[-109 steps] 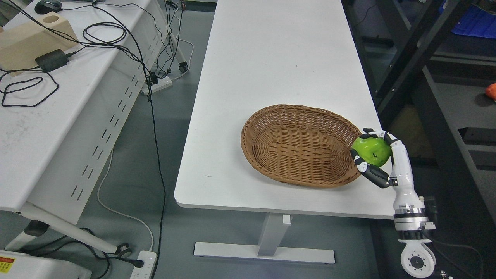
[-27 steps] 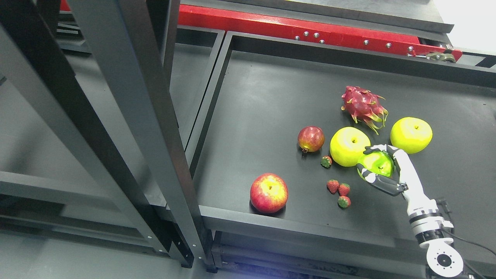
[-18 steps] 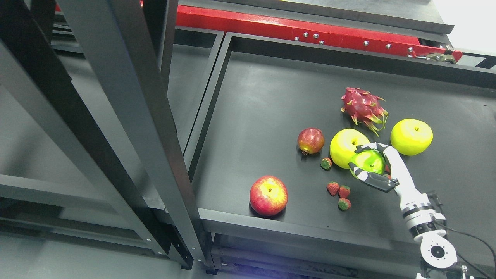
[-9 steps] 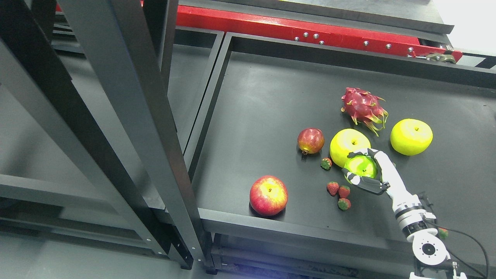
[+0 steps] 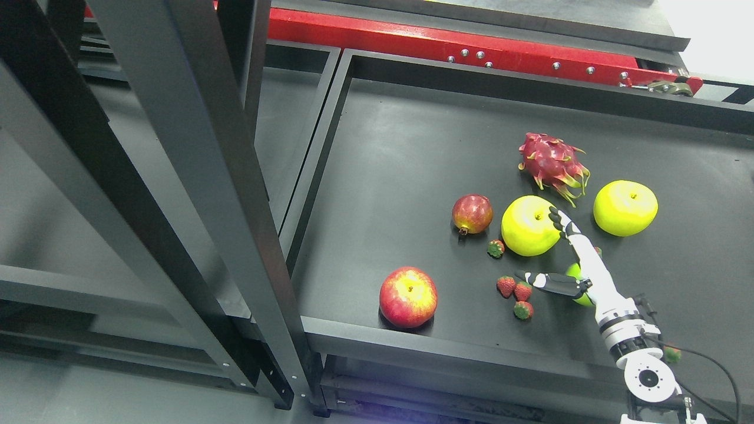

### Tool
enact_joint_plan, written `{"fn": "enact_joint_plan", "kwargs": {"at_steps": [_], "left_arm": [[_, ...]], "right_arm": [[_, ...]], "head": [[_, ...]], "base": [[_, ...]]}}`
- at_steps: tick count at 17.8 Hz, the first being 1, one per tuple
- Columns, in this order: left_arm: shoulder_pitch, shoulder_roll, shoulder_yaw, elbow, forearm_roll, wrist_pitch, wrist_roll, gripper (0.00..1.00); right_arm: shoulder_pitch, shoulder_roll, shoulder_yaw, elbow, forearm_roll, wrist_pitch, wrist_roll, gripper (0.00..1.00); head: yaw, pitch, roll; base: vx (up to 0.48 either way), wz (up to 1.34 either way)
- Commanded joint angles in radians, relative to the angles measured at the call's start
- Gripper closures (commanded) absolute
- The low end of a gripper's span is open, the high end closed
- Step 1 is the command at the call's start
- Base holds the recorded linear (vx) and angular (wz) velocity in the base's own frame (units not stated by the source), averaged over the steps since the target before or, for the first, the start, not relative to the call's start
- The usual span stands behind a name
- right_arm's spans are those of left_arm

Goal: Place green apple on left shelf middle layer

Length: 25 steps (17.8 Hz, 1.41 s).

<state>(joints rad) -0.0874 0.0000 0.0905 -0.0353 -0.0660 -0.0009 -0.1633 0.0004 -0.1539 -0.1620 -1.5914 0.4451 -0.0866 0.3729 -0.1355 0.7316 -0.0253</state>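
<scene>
No writing, label, brand, number or sign can be read anywhere in the head view; the black shelf (image 5: 412,147) carries no print; the red beam (image 5: 471,44) behind it shows only bolts, no lettering; the fruit lying on the shelf bears no stickers.
</scene>
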Motion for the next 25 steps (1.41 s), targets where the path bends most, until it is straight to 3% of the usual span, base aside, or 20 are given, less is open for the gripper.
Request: {"fn": "enact_joint_plan", "kwargs": {"at_steps": [1, 5, 7, 10, 12, 14, 19, 22, 25], "left_arm": [[0.000, 0.017, 0.000, 0.000, 0.000, -0.001, 0.001, 0.00], [0.000, 0.017, 0.000, 0.000, 0.000, -0.001, 0.001, 0.00], [0.000, 0.017, 0.000, 0.000, 0.000, -0.001, 0.001, 0.00], [0.000, 0.017, 0.000, 0.000, 0.000, -0.001, 0.001, 0.00], [0.000, 0.017, 0.000, 0.000, 0.000, -0.001, 0.001, 0.00], [0.000, 0.017, 0.000, 0.000, 0.000, -0.001, 0.001, 0.00], [0.000, 0.017, 0.000, 0.000, 0.000, -0.001, 0.001, 0.00], [0.000, 0.017, 0.000, 0.000, 0.000, -0.001, 0.001, 0.00], [0.000, 0.017, 0.000, 0.000, 0.000, -0.001, 0.001, 0.00]], "right_arm": [[-0.022, 0.004, -0.007, 0.013, -0.005, -0.013, -0.035, 0.00], [-0.020, -0.003, -0.010, 0.013, -0.014, -0.113, -0.152, 0.00], [-0.016, 0.014, -0.049, 0.011, -0.026, -0.081, -0.180, 0.00], [0.010, 0.136, -0.129, 0.002, -0.242, -0.012, -0.170, 0.00], [0.044, 0.136, -0.129, 0.002, -0.397, -0.004, -0.170, 0.00], [0.079, 0.136, -0.123, 0.002, -0.460, -0.011, -0.175, 0.00], [0.113, 0.136, -0.079, -0.011, -0.477, -0.021, -0.212, 0.00], [0.147, 0.136, 0.010, -0.057, -0.479, -0.071, -0.307, 0.00], [0.200, 0.136, 0.070, -0.116, -0.482, -0.076, -0.313, 0.00]], "head": [[0.0000, 0.000, 0.000], [0.0000, 0.000, 0.000], [0.0000, 0.000, 0.000], [0.0000, 0.000, 0.000], [0.0000, 0.000, 0.000], [0.0000, 0.000, 0.000], [0.0000, 0.000, 0.000], [0.0000, 0.000, 0.000], [0.0000, 0.000, 0.000]], "base": [[0.000, 0.00], [0.000, 0.00], [0.000, 0.00], [0.000, 0.00], [0.000, 0.00], [0.000, 0.00], [0.000, 0.00], [0.000, 0.00], [0.000, 0.00]]}}
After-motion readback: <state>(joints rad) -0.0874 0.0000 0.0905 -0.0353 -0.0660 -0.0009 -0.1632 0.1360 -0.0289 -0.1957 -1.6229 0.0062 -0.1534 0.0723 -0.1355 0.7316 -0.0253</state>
